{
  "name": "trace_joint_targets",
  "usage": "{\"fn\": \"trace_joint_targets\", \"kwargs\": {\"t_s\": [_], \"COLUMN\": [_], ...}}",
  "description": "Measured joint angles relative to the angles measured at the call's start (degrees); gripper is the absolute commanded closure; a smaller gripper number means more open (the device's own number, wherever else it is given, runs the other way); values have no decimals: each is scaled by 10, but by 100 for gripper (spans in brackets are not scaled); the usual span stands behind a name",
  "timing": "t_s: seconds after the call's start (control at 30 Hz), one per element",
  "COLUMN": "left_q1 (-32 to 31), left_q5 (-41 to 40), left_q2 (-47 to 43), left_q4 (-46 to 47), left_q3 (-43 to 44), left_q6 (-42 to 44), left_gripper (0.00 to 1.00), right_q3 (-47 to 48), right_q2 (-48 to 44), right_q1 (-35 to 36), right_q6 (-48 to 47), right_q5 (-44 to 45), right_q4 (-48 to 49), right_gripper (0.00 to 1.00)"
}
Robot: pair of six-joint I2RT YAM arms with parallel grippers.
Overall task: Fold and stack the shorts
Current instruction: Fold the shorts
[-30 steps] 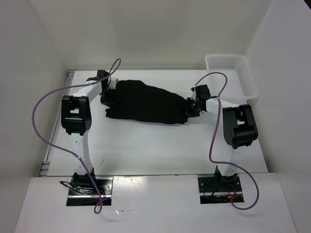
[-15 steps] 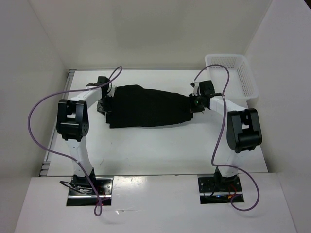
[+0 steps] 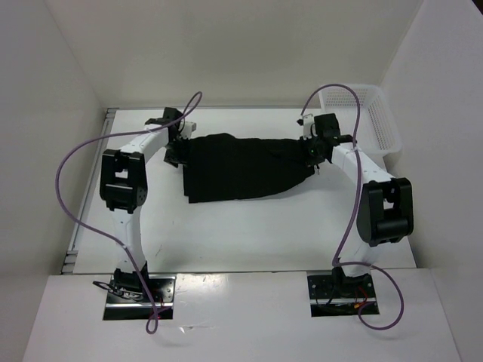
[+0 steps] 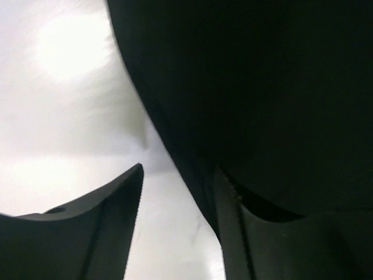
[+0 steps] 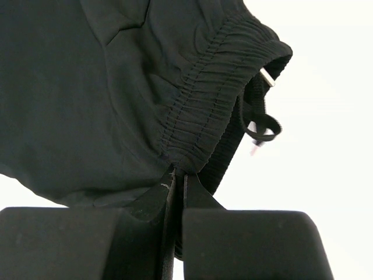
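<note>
White tabletop [image 3: 241, 226] inside pale walls carries the plain black soft fabric shorts [image 3: 241, 166], stretched across its far middle between the two arms. The right gripper [image 3: 312, 153] is pinched tight on the gathered elastic waistband [image 5: 215, 87] just beside the thin black drawstring [image 5: 259, 119], lifting and moving that end. The left gripper [image 3: 179, 151] sits at the leg end, jaws apart over bare table, holding nothing, likely placed for a fresh folding grasp

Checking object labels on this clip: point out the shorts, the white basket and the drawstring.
shorts [image 3: 241, 167], top view, middle of the black fabric.
white basket [image 3: 386, 124], top view, its right mesh wall.
drawstring [image 5: 259, 135], right wrist view, looped end beside the waistband.
</note>
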Motion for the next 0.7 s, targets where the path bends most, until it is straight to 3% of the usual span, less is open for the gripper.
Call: {"fn": "trace_joint_targets", "kwargs": {"t_s": [0.2,0.43,0.53,0.7], "left_q1": [-35,-86,-109,-147], "left_q5": [56,104,125,147], "left_q2": [75,143,176,232], "left_q4": [-1,2,-1,-12], "left_q3": [77,177,230,323], "left_q6": [0,0,-1,0], "left_gripper": [38,71,77,79], "right_q3": [83,168,185,216], "right_q2": [0,8,14,56], "right_q1": [0,6,33,146], "right_q6": [-49,-70,-73,-71], "right_q5": [72,143,179,212], "right_q4": [-34,-58,-60,-63], "right_gripper": [100,100,100,100]}}
